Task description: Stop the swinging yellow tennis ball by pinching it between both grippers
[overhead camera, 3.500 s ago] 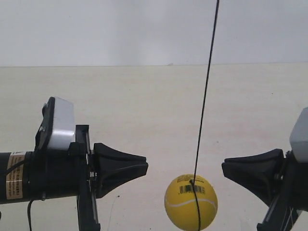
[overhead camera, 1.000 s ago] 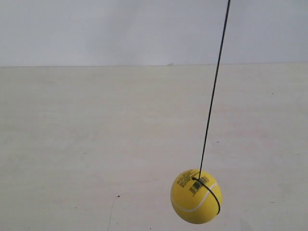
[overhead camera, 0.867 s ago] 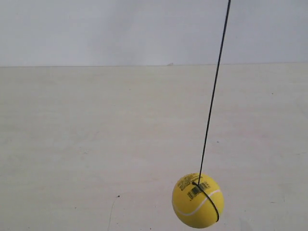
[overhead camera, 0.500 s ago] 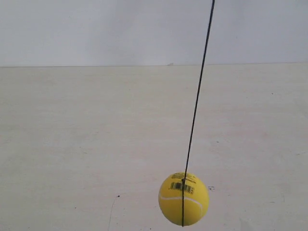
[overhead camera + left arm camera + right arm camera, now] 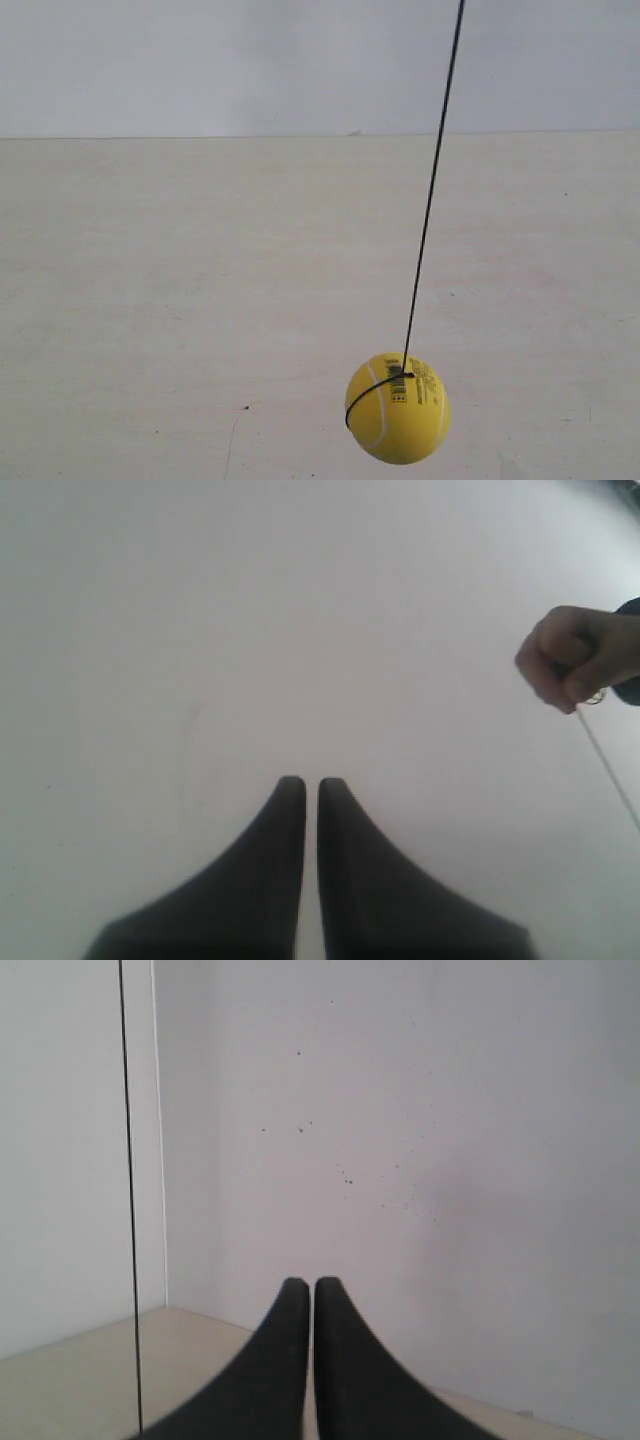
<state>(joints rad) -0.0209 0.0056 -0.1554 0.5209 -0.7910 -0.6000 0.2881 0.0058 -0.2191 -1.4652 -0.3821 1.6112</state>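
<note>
Exterior view: yellow tennis ball (image 5: 398,408) low over the surface (image 5: 150,300), swung rightward and spun since half a second ago | left gripper (image 5: 303,782), right gripper (image 5: 303,1282): jaws nearly together, empty, absent here | pinch not begun

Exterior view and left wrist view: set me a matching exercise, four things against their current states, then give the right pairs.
Things:
1. yellow tennis ball
2. hand
3. left gripper
4. black string

States:
a. shut, nothing between its tips
b. closed around the string
c. hangs free, no gripper touching it
d. looped round the ball, running up out of the exterior view

Pairs: 1-c, 2-b, 3-a, 4-d.
</note>
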